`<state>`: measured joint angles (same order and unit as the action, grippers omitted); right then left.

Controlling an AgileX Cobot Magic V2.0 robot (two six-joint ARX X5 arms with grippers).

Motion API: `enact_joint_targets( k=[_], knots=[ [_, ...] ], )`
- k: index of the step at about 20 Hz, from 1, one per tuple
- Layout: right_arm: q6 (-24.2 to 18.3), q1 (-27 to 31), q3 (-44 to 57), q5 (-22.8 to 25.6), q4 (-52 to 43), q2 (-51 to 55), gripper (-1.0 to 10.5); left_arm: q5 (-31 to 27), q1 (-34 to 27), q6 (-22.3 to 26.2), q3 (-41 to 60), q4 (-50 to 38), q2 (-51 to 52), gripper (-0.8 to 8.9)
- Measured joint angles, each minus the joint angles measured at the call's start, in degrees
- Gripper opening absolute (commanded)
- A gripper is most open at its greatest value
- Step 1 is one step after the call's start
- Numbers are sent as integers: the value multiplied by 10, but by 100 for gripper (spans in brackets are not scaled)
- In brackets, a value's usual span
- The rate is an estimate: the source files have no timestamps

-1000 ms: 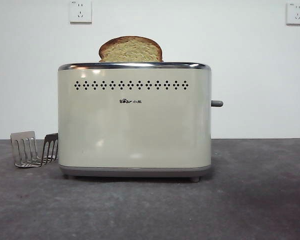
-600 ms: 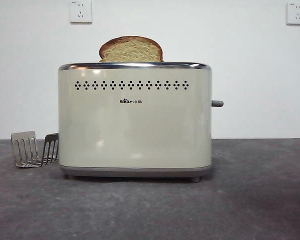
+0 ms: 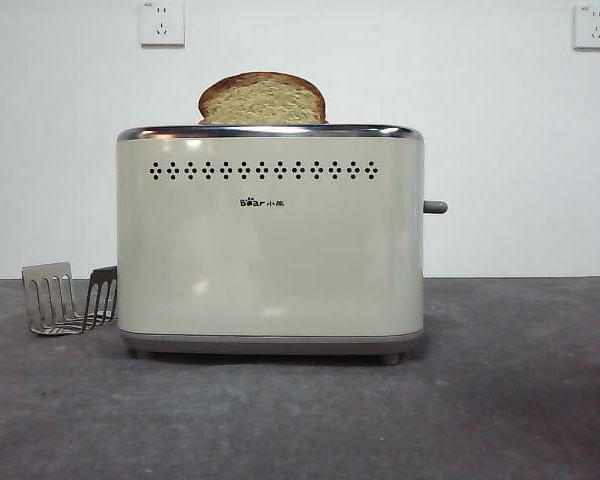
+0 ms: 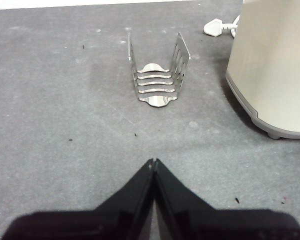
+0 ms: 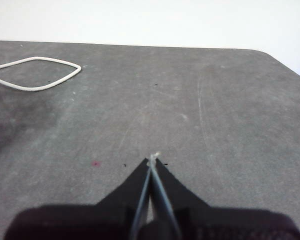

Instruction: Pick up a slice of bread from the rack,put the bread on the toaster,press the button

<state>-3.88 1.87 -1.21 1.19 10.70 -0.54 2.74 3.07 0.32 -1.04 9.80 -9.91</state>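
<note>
With the slice of bread (image 3: 262,99) already in the toaster (image 3: 270,240), both closed, empty grippers wait; press the button (image 3: 435,207) at toaster's 3 o'clock straight down, tip centred.

Both grippers idle, jaws pressed together

The left gripper (image 4: 154,161) hangs above the table with its 2 black jaws meeting at the tips, pointing toward 12 o'clock in its wrist view. The right gripper (image 5: 153,158) is posed likewise, jaws together. Neither arm appears in the front view.
</note>
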Motion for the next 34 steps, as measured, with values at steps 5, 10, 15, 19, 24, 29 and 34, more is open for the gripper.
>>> enact_joint_targets(
  k=[5,10,15,19,24,29,34],
  knots=[
    [1,0,0,1,0,0,1,0,0,0,0,0,0,-3],
    [2,0,0,1,0,0,1,0,0,0,0,0,0,-3],
    [2,0,-17,1,57,0,1,0,0,0,0,0,0,-3],
    [2,0,-40,3,152,0,1,0,0,0,0,0,0,-3],
    [2,0,-43,3,161,0,1,0,0,0,0,0,0,-3],
    [2,0,-43,3,161,0,1,0,0,0,0,0,0,-3],
    [2,0,-43,3,161,0,1,0,0,0,0,0,0,-3]
  ],
)
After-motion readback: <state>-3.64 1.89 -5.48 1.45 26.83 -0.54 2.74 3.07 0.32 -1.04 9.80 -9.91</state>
